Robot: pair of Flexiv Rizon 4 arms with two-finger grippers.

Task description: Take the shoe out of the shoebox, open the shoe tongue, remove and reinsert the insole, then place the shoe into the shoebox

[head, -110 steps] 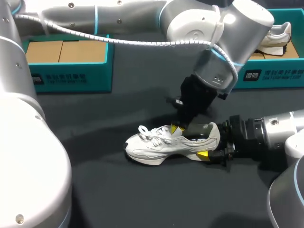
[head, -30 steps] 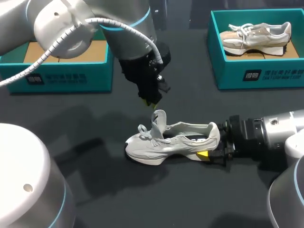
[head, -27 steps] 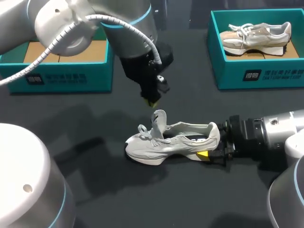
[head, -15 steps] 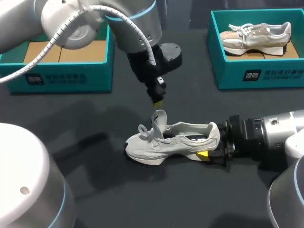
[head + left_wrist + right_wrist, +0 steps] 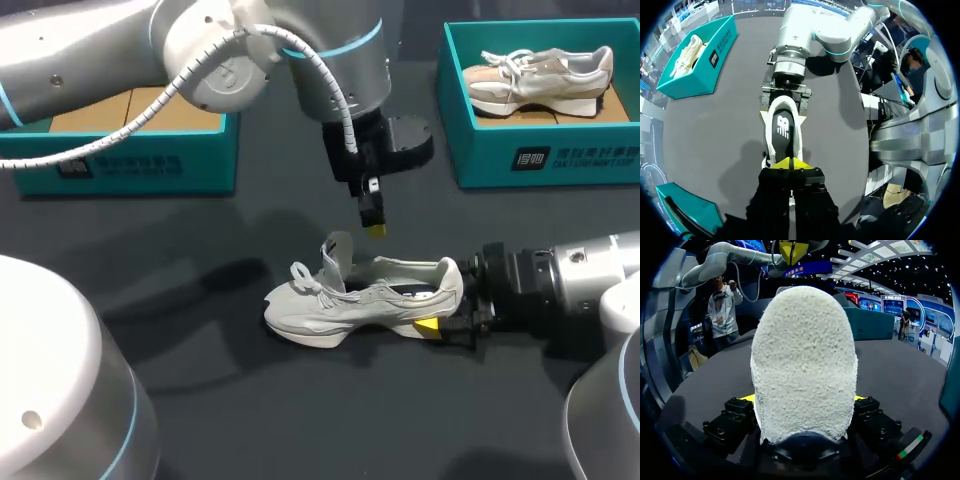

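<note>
A white shoe (image 5: 350, 300) lies on its sole on the dark table, toe to the left, with its tongue (image 5: 336, 250) standing up. My right gripper (image 5: 440, 302) is shut on the heel from both sides, one yellow tip showing under it. In the right wrist view the fuzzy heel (image 5: 805, 365) fills the space between the fingers. My left gripper (image 5: 375, 228) hangs shut and empty just above the shoe's opening. In the left wrist view the left gripper (image 5: 790, 163) points down at the insole (image 5: 783, 127), with the right gripper (image 5: 783, 116) clamped on the heel beyond.
A teal shoebox (image 5: 540, 160) at the back right holds a second shoe (image 5: 540, 75). Another teal box (image 5: 150, 165) with a cardboard floor stands at the back left. Bare dark tabletop lies in front of the shoe.
My left arm has swung right, from above the tongue to over the shoe's opening, and its fingers have closed. The shoe and right arm have not moved.
</note>
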